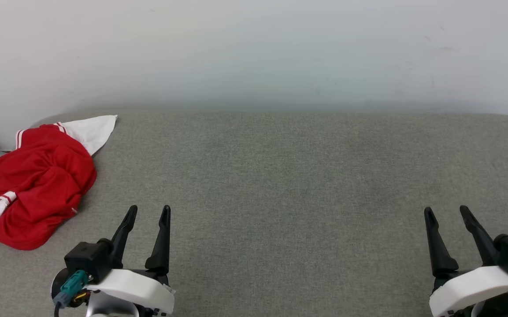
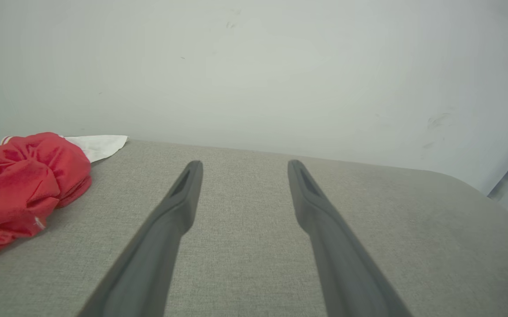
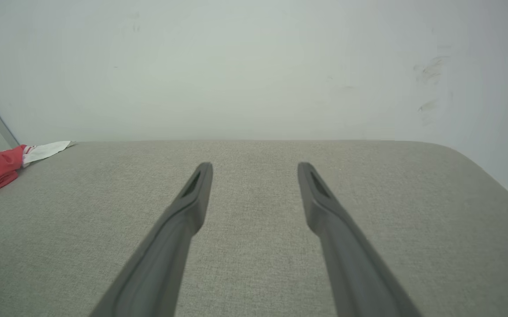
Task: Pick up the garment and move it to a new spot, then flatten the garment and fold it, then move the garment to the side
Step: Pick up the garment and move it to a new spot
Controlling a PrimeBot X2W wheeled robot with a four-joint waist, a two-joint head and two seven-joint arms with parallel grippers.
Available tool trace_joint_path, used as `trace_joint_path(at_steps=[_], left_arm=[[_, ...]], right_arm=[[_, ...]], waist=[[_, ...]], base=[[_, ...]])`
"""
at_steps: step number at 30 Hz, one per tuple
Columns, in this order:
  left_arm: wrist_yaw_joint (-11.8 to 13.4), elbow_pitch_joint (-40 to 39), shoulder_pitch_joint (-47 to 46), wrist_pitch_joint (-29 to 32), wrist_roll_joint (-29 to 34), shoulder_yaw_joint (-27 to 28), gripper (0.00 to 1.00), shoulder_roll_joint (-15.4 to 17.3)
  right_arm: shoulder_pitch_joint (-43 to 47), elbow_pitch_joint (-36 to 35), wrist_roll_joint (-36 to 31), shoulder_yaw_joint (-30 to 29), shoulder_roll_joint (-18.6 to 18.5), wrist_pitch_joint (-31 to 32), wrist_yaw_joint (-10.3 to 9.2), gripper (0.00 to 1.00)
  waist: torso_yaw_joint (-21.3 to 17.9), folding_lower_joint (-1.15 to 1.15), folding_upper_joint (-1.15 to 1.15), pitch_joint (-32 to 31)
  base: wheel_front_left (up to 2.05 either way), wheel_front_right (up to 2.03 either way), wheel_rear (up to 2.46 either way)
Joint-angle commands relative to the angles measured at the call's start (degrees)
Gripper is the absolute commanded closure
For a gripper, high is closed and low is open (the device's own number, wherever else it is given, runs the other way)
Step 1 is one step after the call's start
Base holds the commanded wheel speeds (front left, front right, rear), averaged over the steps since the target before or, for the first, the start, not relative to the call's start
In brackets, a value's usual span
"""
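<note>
Wall (image 1: 254, 48): pale, smooth, faintly scuffed toward 2 o'clock; it meets the tabletop's far edge.
Tabletop (image 1: 280, 185): grey woven cloth with rounded far corners; open cloth runs from the centre out to 3 o'clock.
Garment (image 1: 38, 185): red shirt with white sleeves and striped trim, crumpled in a soft heap at 9 o'clock, against the left edge.
Left pincer (image 1: 149, 210): at 7 o'clock, dark tapered fingers spread, near the garment but apart from it.
Right pincer (image 1: 446, 210): at 5 o'clock, fingers spread, well apart from the garment.
</note>
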Motion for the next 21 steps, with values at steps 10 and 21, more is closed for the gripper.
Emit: trace_joint_path(at_steps=[10,21], left_arm=[[-0.4,1.4,-0.5,-1.7,2.4,0.8,0.0,-1.3],[0.2,4.1,-1.2,-2.9,4.6,3.2,0.0,-2.1]], right_arm=[[1.0,-2.1,-2.2,-1.1,-0.2,-0.7,-0.01,0.0],[1.7,-2.5,-3.6,0.3,-0.2,-1.4,-0.01,0.0]], waist=[[1.9,0.0,0.0,-0.1],[9.9,0.0,0.0,-0.4]], base=[[0.0,0.0,0.0],[0.0,0.0,0.0]])
